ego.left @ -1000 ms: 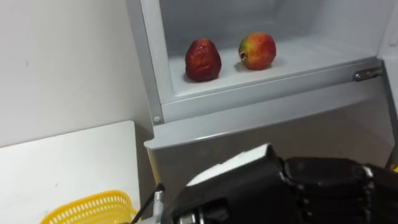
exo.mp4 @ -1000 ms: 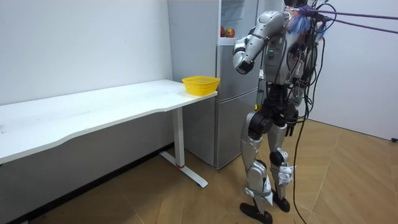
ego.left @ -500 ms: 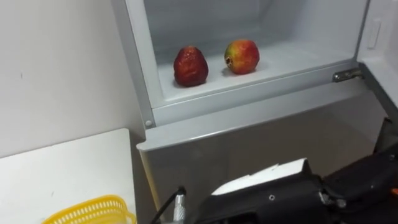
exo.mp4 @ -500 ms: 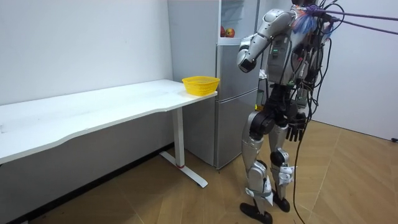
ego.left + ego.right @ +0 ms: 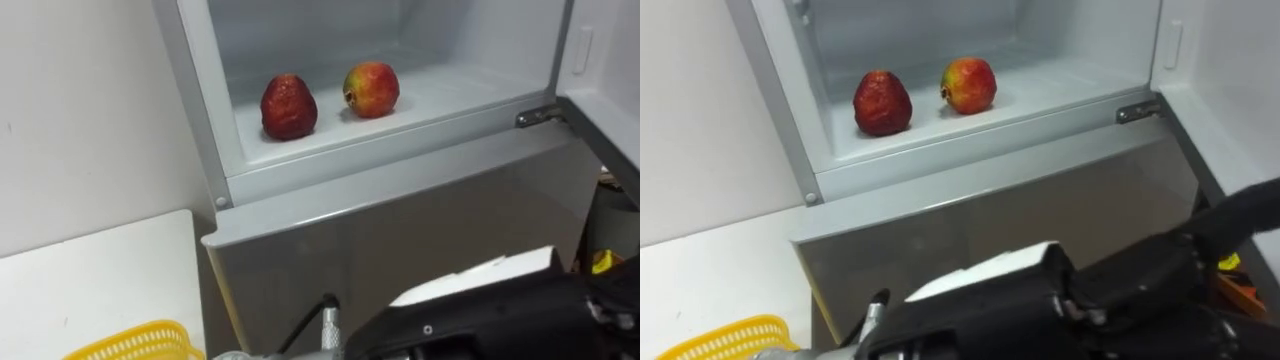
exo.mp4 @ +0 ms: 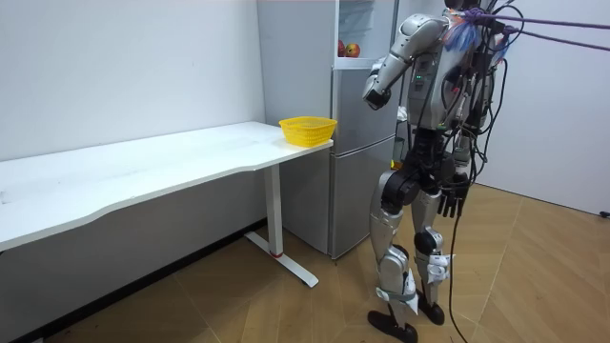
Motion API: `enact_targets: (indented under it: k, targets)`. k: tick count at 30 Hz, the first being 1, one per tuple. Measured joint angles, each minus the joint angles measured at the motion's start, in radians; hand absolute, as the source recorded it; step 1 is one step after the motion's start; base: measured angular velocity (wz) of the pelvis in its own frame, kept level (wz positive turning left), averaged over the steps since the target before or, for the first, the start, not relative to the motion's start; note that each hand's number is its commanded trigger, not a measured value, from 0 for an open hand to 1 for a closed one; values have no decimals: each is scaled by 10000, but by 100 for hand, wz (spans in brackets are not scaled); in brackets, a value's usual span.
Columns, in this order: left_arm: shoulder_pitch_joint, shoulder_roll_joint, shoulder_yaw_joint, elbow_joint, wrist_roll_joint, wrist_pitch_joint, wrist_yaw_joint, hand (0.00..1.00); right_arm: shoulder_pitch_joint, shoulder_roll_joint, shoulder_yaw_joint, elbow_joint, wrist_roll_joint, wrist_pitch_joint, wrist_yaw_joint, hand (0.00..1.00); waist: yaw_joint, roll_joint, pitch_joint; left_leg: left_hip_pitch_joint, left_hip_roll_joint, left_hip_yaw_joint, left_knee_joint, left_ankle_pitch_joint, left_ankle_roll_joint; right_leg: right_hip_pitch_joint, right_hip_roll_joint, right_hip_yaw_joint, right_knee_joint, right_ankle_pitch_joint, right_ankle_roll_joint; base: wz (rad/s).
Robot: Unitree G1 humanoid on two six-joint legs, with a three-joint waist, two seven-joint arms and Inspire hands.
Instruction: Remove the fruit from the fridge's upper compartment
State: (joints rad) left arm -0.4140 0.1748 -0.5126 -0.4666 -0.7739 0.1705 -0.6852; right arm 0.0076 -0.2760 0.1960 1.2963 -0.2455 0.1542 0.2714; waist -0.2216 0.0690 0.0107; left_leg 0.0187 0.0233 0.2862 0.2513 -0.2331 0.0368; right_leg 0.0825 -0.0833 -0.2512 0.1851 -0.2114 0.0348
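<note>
While the right robot hand (image 6: pixel 456 202) hangs slack and open, the left robot hand (image 5: pixel 480 315), state I cannot tell, is nearer; the apple (image 5: pixel 371 89) and red fruit (image 5: pixel 288 106) lie up-left of it.

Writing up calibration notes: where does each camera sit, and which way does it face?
Left eye view: on the head, facing down and forward into the upper fridge compartment, with dark red fruit and red-yellow fruit; left hand lies across the bottom edge.
Right eye view: beside it on the head, same aim; same hand.
Room view: stands apart in the room, facing the whole robot at the fridge, right hand hanging low.
Shared: all three show both fruits and the yellow basket on the white table.
</note>
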Motion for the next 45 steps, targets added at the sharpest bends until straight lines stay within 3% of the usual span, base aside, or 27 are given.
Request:
enact_targets:
  k: [7,10,22,29,38,42,44,45]
  targets:
    - [-640,-154,-247,102,-1,0,150,0,-154,-2,7,-31,18,3,-11,0,-217,-62,4,-122,3,31,13,1,-1,-161,5,46,12,3,-1,-3]
    - [-951,-580,-499,349,13,0,256,0,-190,0,116,-38,8,-2,-87,0,-219,-59,2,-117,-6,59,13,1,-1,-161,4,32,24,5,1,-1]
    - [-1208,-1246,-979,941,-17,-19,278,0,-300,-11,543,-11,203,6,-95,0,-503,58,-74,-93,18,114,58,1,-1,-124,-25,7,129,10,-3,1]
    - [-1421,-1402,-1197,1356,-11,-53,506,0,-294,-10,548,-12,220,-2,-283,0,-619,87,-70,-29,24,126,66,7,9,-129,-37,20,174,-5,-3,0]
    - [-1420,-1418,-1285,1426,2,-107,936,0,-241,-17,556,26,520,-2,-330,0,-747,79,-57,67,11,192,-44,9,9,-66,-9,58,171,-4,-2,-2]
    - [-1254,-976,-1130,1719,20,-301,1127,0,-214,-2,529,240,562,-51,-477,0,-500,115,-7,295,5,342,-180,26,-20,48,-22,150,137,-5,0,-11]
    - [-988,-698,-839,1666,519,-265,1174,0,-141,36,284,340,520,-96,-497,0,-296,104,0,383,5,373,-278,55,-51,74,-17,164,116,-5,-1,-10]
    - [-663,-423,-480,1475,934,-224,1337,0,-49,41,105,330,548,-115,-498,0,-172,100,3,392,3,372,-309,79,-59,62,-17,164,115,-9,-9,0]
